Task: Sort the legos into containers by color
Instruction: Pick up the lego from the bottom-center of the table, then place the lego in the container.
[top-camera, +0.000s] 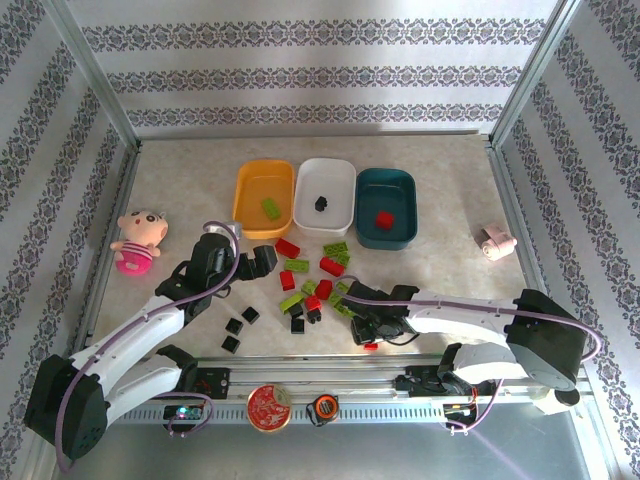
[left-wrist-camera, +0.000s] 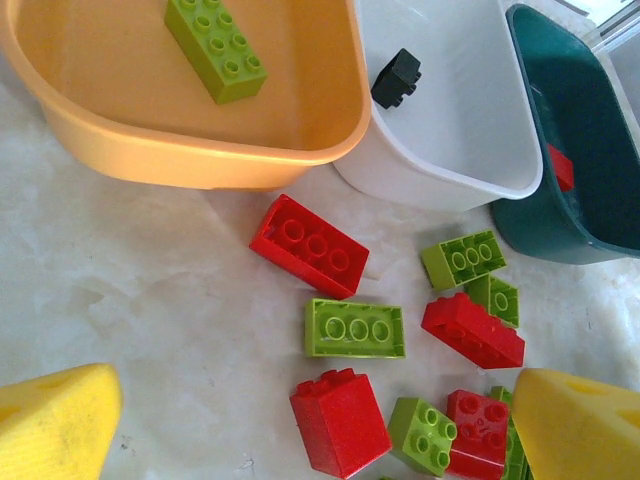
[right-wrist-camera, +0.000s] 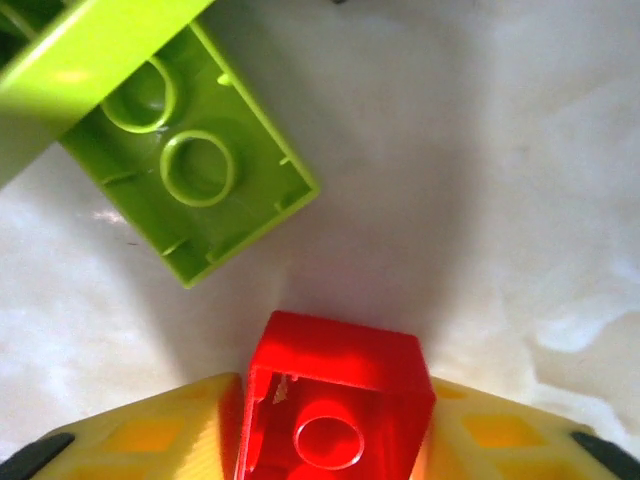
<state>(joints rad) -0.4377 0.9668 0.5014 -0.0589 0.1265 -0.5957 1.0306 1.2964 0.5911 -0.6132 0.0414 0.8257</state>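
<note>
The orange-yellow bin (top-camera: 251, 190) holds a green lego (left-wrist-camera: 215, 45), the white bin (top-camera: 340, 180) a black one (left-wrist-camera: 397, 78), and the teal bin (top-camera: 400, 190) a red one (top-camera: 383, 219). Red and green legos (top-camera: 318, 275) lie mixed in front of the bins, and small black ones (top-camera: 240, 328) sit nearer the left arm. My left gripper (top-camera: 262, 262) hangs open just left of the pile, near a red brick (left-wrist-camera: 340, 420). My right gripper (right-wrist-camera: 330, 435) is closing on a red lego (right-wrist-camera: 335, 395), its hollow underside facing the camera, low over the table beside an overturned green brick (right-wrist-camera: 200, 170).
A pink plush doll (top-camera: 137, 240) lies at the far left and a pink roll (top-camera: 496, 243) at the far right. A round red tin (top-camera: 269, 407) and a tape measure (top-camera: 322, 408) rest on the front rail. Metal posts frame the table.
</note>
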